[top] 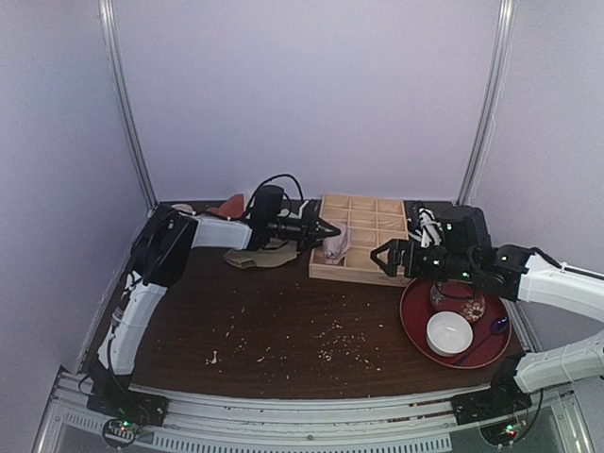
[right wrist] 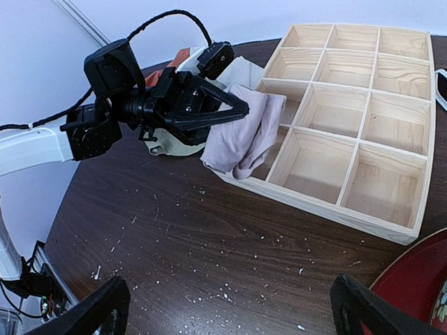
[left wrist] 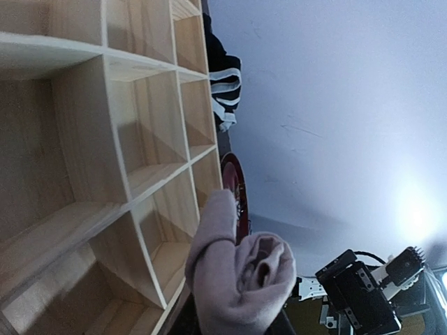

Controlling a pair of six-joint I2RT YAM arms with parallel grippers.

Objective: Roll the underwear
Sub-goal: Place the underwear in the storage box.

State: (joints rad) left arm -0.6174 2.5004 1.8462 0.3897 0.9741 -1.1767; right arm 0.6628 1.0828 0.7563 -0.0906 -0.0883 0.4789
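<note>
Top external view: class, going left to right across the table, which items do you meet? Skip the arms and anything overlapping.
Olive-green cloth → underwear → red plate

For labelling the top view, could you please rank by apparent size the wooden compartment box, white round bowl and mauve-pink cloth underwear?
1. wooden compartment box
2. white round bowl
3. mauve-pink cloth underwear, partly hidden

Soft matt cloth, limp folds: underwear (right wrist: 241, 136). Pale bare wood, smooth: compartment tray (right wrist: 328, 206). Dark wood grain, faint sheen: table (right wrist: 174, 237). Glossy red: plate (top: 410, 321).
</note>
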